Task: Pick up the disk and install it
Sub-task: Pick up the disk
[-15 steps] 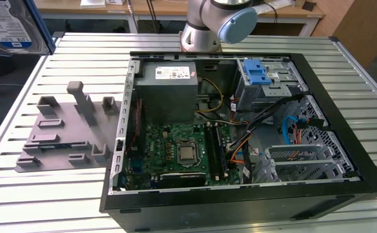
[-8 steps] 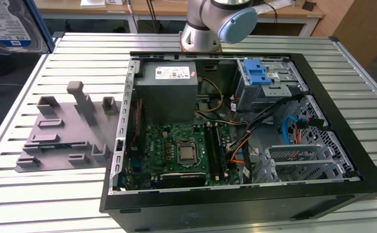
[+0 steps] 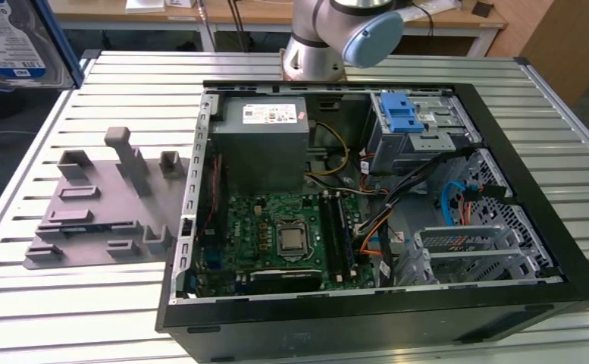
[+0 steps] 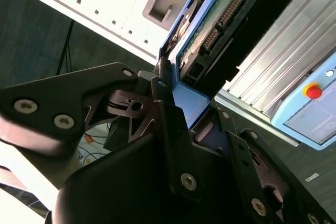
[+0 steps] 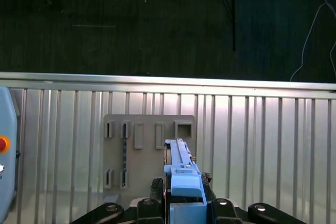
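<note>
At the exterior view's left, the disk (image 3: 11, 38) hangs high in the corner, cut off by the frame, so only part of its labelled silver face shows. My pincer (image 5: 182, 195) is clamped on its blue plastic carrier, with a black finger (image 4: 173, 124) on either side. The grey slotted fixture plate (image 3: 107, 201) lies on the ribbed aluminium desk (image 3: 92, 318). Rightward sits the open computer case (image 3: 375, 326), and my arm (image 3: 324, 34) stands behind it.
</note>
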Controlling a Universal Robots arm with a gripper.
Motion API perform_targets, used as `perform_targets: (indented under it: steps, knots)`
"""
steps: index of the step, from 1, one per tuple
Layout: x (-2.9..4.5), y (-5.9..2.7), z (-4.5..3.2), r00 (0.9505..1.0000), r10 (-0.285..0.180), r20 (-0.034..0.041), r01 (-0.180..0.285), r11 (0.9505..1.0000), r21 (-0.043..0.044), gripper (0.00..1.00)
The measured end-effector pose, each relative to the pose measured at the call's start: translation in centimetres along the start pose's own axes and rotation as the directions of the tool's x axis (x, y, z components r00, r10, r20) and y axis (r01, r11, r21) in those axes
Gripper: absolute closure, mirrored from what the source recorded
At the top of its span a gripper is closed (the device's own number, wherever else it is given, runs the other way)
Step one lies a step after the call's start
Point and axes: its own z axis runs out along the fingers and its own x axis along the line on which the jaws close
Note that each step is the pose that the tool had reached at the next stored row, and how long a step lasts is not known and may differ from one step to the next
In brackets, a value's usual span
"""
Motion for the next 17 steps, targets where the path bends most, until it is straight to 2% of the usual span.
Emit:
perform_targets:
  steps: [5,8,11,17]
  knots:
    - [1.21,-0.01,-0.02,1.0,0.0,0.0001,0.0,1.0,0.0,0.63]
    - [1.67,-0.08,-0.03,1.0,0.0,0.0002,0.0,1.0,0.0001,0.63]
    - [1.97,-0.29,-0.03,1.0,0.0,0.0003,0.0,1.0,0.0001,0.63]
    - [2.09,-1.15,-0.06,1.0,0.0,0.0002,0.0,1.0,-0.0005,0.63]
